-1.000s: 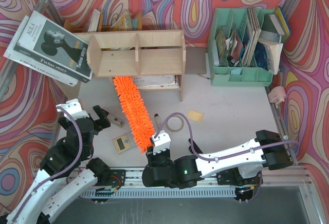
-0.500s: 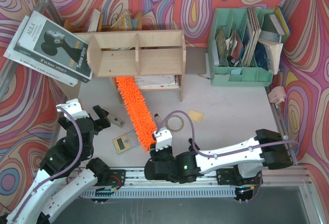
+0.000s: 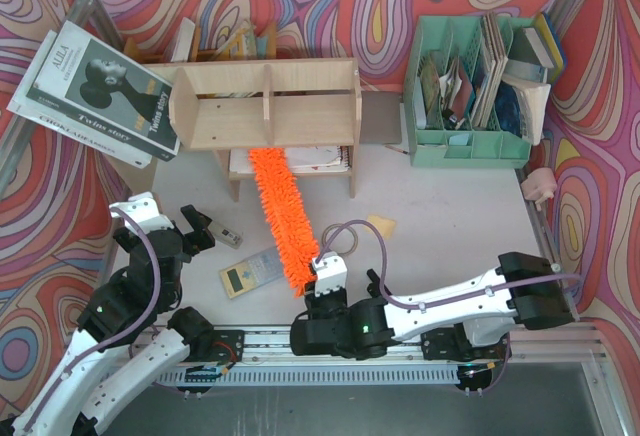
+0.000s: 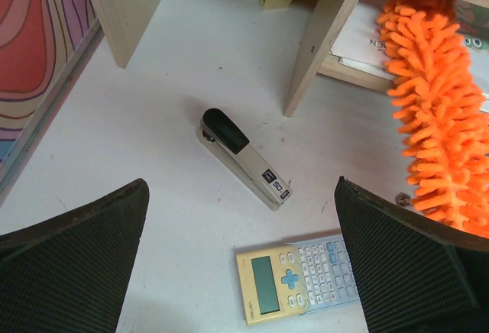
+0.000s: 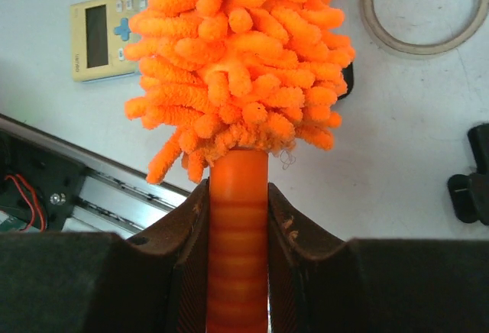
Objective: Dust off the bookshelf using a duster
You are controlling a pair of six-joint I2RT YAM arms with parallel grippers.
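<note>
the duster [image 3: 283,218] swung rightward across the table; its shaggy tip slid from beside the left leg of the bookshelf [image 3: 265,106] to below the middle compartment, and the right gripper [image 3: 324,276], clamped on the handle, shifted right along the near edge

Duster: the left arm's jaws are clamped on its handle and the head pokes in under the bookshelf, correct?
Not quite. It is the right gripper whose jaws clamp the duster handle, as the right wrist view shows; the left gripper hangs open and empty. The head does poke in under the bookshelf.
</note>
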